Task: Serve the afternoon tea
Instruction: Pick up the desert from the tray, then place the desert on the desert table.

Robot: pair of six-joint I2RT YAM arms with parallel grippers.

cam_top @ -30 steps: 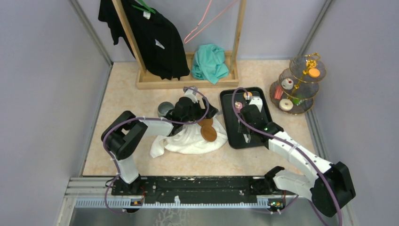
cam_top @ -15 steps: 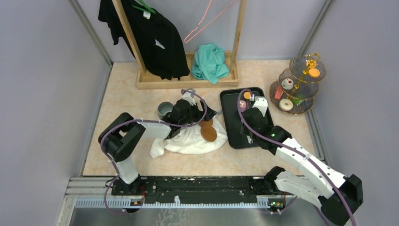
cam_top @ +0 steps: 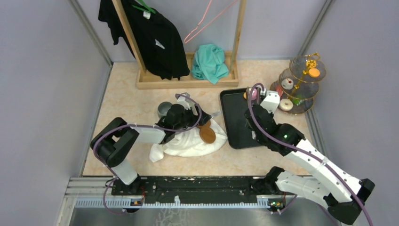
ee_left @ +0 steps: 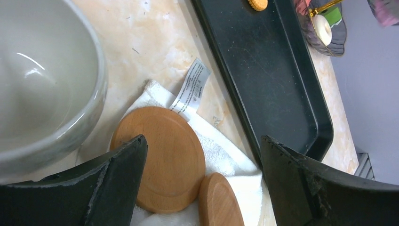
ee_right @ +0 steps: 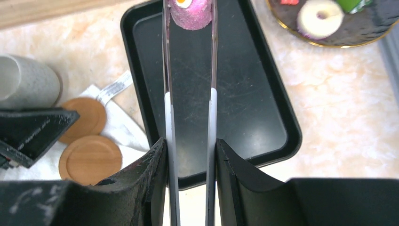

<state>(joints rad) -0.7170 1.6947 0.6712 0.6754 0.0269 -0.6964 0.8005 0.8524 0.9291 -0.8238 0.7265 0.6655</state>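
Well, my right claw (ee_right: 188, 155) grips the long tongs (ee_right: 167, 113), and they pinch a pink doughnut (ee_right: 190, 12) over the far edge of the black tray (ee_right: 263, 108). The glass stand (cam_top: 305, 110) sits at the far right corner of the table (cam_top: 131, 101). My left claw (ee_left: 202, 143) is wide open beside the grey mug (ee_left: 37, 84).

Robot lab cell w/ grey partition walls (cam_top: 42, 94), alu mtg rail (cam_top: 188, 203), staged clothes rack (cam_top: 188, 81).
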